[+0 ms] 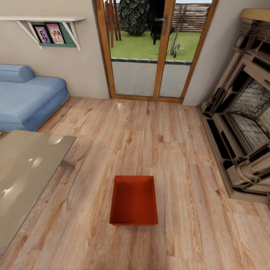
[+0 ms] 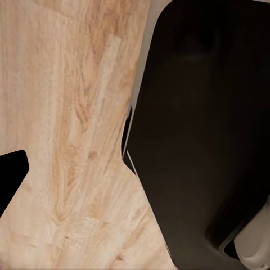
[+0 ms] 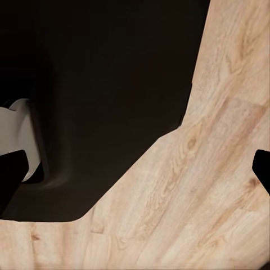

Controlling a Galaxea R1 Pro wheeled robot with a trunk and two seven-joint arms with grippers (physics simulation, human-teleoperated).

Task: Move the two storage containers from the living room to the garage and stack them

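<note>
One storage container [image 1: 134, 200], a lidless red-orange rectangular box, rests empty on the light wood-plank floor of the living room, straight ahead of me in the head view. My left gripper [image 2: 135, 183] hangs over bare planks beside my black base, with one dark fingertip [image 2: 11, 180] at the picture's edge and the other lost against the base. My right gripper [image 3: 138, 174] is open, with dark fingertips [image 3: 262, 169] at both edges and only my black base and floor between them. Neither gripper holds anything.
A glossy grey table [image 1: 26, 168] stands at the left, close to the container. A blue sofa [image 1: 26, 97] lies beyond it. The fireplace [image 1: 243, 112] runs along the right wall. Glass patio doors [image 1: 153, 52] close the far wall. My black base [image 2: 202, 135] shows in both wrist views.
</note>
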